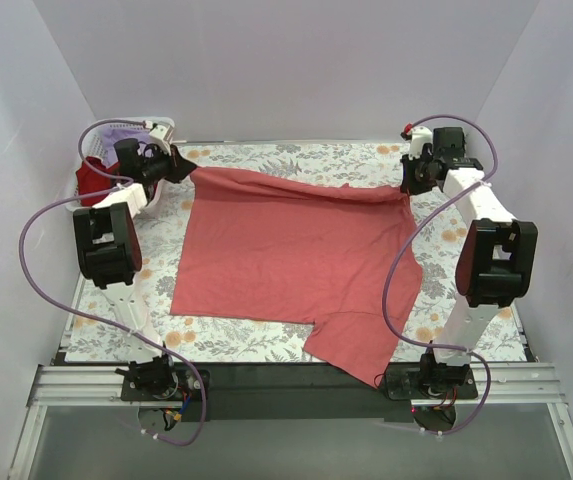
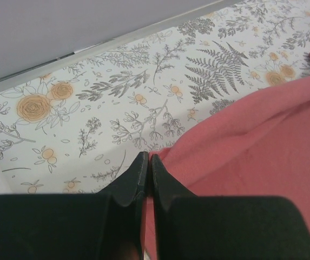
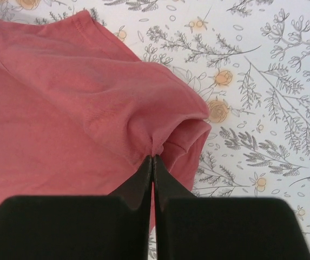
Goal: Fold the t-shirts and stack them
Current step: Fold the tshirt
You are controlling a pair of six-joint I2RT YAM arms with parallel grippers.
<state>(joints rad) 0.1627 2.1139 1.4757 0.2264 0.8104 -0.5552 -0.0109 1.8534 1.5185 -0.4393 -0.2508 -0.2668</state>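
Observation:
A large coral-red t-shirt (image 1: 296,255) lies spread over the floral cloth (image 1: 296,335), one sleeve hanging over the near edge. My left gripper (image 1: 184,163) is shut on its far left corner, and in the left wrist view the coral-red t-shirt (image 2: 252,135) runs in between the gripper's (image 2: 149,160) closed tips. My right gripper (image 1: 406,183) is shut on the far right corner; the fabric (image 3: 90,108) bunches at the gripper (image 3: 153,158). A darker red t-shirt (image 1: 91,180) and a lavender t-shirt (image 1: 121,135) lie in the basket behind the left arm.
The white lattice basket (image 1: 161,127) stands at the far left corner. White walls close in the table on three sides. The grey-and-orange floral cloth (image 2: 117,103) covers the table top round the shirt.

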